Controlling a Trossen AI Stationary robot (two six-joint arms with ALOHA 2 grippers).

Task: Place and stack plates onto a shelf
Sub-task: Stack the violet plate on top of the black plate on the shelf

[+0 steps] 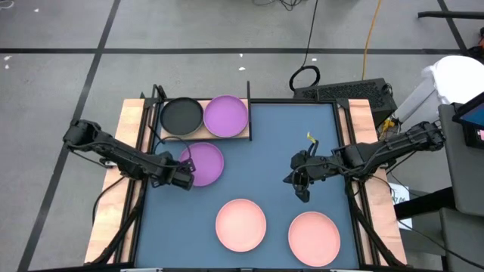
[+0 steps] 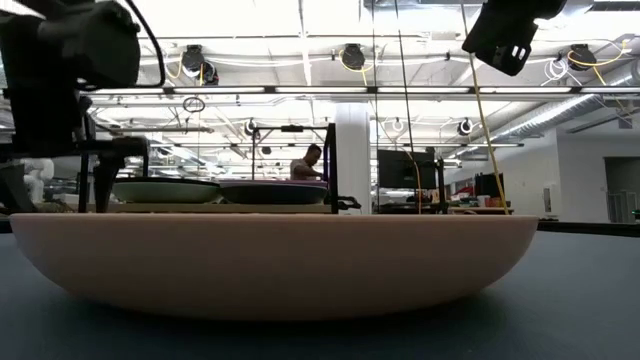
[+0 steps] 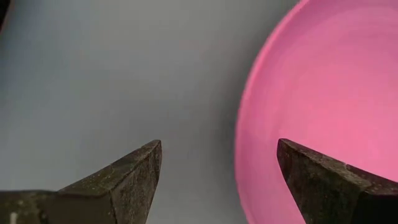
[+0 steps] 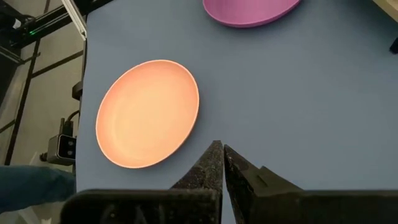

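The shelf [image 1: 206, 137], a light-wood board with black posts, stands at the mat's far left corner and bears a black plate [image 1: 181, 115] and a purple plate [image 1: 225, 115]. A second purple plate [image 1: 204, 162] lies flat on the mat in front of it. My left gripper [image 1: 184, 178] is open at that plate's left near rim. In the left wrist view one fingertip [image 3: 146, 158] is over the mat and the other [image 3: 298, 162] over the plate's hollow [image 3: 323, 93]. My right gripper [image 1: 301, 185] is shut above bare mat. Two salmon plates [image 1: 240, 224] [image 1: 314, 236] lie near the front edge.
The blue-grey mat [image 1: 280, 143] covers most of the table between wooden side strips. In the low view a salmon plate [image 2: 280, 265] fills the foreground, with the shelf [image 2: 200, 207] behind it. Cables and a black case lie on the floor beyond the far edge.
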